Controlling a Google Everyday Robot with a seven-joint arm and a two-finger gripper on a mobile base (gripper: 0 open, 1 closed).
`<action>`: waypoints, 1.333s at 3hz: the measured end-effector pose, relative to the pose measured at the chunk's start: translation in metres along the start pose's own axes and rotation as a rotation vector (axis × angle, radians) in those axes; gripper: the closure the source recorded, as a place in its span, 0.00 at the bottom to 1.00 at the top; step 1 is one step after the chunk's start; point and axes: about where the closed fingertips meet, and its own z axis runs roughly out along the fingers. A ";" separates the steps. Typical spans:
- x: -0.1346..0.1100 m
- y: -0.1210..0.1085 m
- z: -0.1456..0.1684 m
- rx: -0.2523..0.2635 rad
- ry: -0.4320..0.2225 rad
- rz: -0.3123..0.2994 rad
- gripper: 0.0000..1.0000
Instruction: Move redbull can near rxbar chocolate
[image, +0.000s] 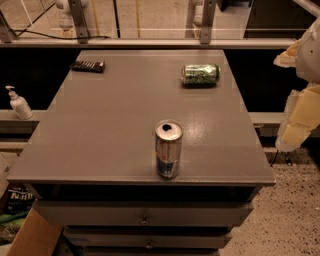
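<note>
- Off at the right edge of the camera view hangs my gripper (300, 112), a pale cream and white shape beyond the right side of the table (100, 140) and above the speckled floor (295, 210).
- How wide it stands I cannot tell. It has hold of nothing that I can see, and it touches none of the things on the table.
- The redbull can (168, 149) stands upright close to the front edge, a little right of the middle, with its pull-tab top facing up. It is well apart from my gripper, to the left of it and lower in the view.
- The rxbar chocolate (88, 65) lies flat at the far left corner, just inside the back edge, well apart from the can and diagonally across the top from it.
- A green can (200, 74) lies on its side toward the far right, near the back edge and off to the right of the line from can to bar.
- Plain grey top runs between the redbull can and the bar.
- The front edge drops to drawers (145, 212) with small knobs, and a metal rail (150, 43) runs behind the back edge.
- Left of the table, on a lower ledge, stands a white pump bottle (19, 104), with a cardboard box (35, 235) near the front left corner below.
</note>
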 end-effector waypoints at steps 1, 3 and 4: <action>-0.001 -0.002 -0.002 0.009 -0.005 -0.004 0.00; 0.004 0.017 0.039 -0.146 -0.228 0.133 0.00; -0.003 0.039 0.058 -0.216 -0.392 0.189 0.00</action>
